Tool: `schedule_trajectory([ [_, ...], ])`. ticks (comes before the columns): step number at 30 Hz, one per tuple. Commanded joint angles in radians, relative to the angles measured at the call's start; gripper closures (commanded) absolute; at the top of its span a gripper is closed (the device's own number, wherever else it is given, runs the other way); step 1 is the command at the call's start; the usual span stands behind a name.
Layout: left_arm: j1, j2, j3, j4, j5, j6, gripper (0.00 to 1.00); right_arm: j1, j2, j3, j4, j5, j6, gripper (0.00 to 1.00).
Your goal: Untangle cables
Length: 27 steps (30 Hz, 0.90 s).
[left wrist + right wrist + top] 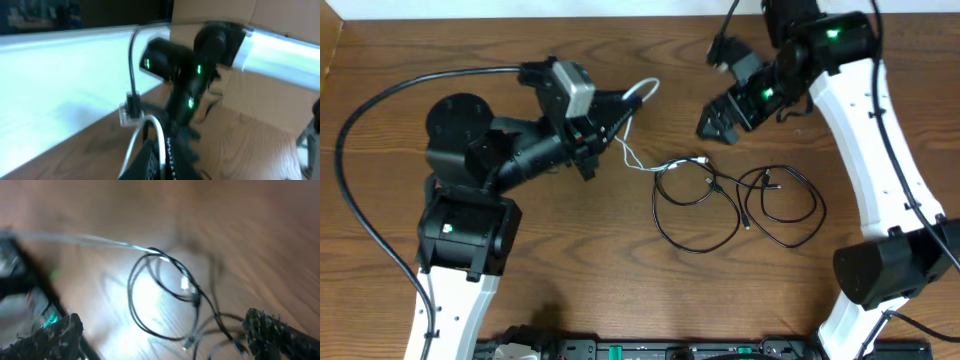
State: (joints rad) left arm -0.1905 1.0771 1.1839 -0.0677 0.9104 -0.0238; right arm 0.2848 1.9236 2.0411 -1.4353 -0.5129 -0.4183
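**Left gripper** (618, 112): jaws closed on the white cord (642, 92). A short loop of the cord projects past the fingertips towards the far right. In the left wrist view, the loop arcs over dark fingers (150, 162); this view is blurred.

**Right gripper** (162, 325): jaws at wide spread, with nothing between them. The finger pads (280, 330) are black with a coarse, knobbly texture. The gripper hangs over the far right of the table, just beyond the cable group and not touching it.

**Cables:**
- The white cord is thread-thin. From the left gripper it runs near and right across the table to the black cords (712, 182).
- The black cords are thin. They lie flat at centre right in several overlapping round loops, with small plug ends inside the loops.
- The right wrist view shows a small pale plug (185, 284) where two loops cross.

**Arms:** the left arm (470, 150) has matt black housings on a white base link, and a thick black cable (360, 110) curves away from it. The right arm (865, 140) has glossy white links and black joints with green lamps.

**Surface:** the table (600, 290) is dark brown wood with a visible grain, and glare falls on it near the loops.

**Surroundings:** in the left wrist view, brown flat panels (290, 20) stand behind the table.
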Motion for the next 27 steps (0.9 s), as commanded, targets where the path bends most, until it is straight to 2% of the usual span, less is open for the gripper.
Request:
schedule_trajectory([
  [1, 0.026, -0.011, 0.027, 0.072, 0.001, -0.089, 0.92, -0.004, -0.003, -0.123, 0.044, -0.193, -0.174, 0.01],
  [8, 0.052, -0.011, 0.027, 0.154, 0.001, -0.154, 0.92, 0.022, -0.003, -0.373, 0.150, -0.299, -0.232, 0.01],
  [12, 0.058, -0.011, 0.027, 0.156, 0.001, -0.154, 0.92, 0.051, -0.003, -0.444, 0.150, -0.374, -0.289, 0.01],
  [16, 0.058, -0.011, 0.027, 0.160, 0.001, -0.154, 0.92, 0.077, -0.003, -0.484, 0.173, -0.343, -0.283, 0.01],
  [18, 0.058, -0.011, 0.027, 0.161, 0.001, -0.154, 0.92, 0.085, -0.003, -0.514, 0.229, -0.256, -0.223, 0.01],
  [22, 0.058, -0.011, 0.027, 0.160, 0.011, -0.158, 0.92, 0.106, -0.003, -0.575, 0.387, -0.030, 0.007, 0.01],
  [27, 0.058, -0.011, 0.027, 0.163, 0.016, -0.158, 0.92, 0.125, -0.002, -0.617, 0.471, -0.019, 0.023, 0.01],
])
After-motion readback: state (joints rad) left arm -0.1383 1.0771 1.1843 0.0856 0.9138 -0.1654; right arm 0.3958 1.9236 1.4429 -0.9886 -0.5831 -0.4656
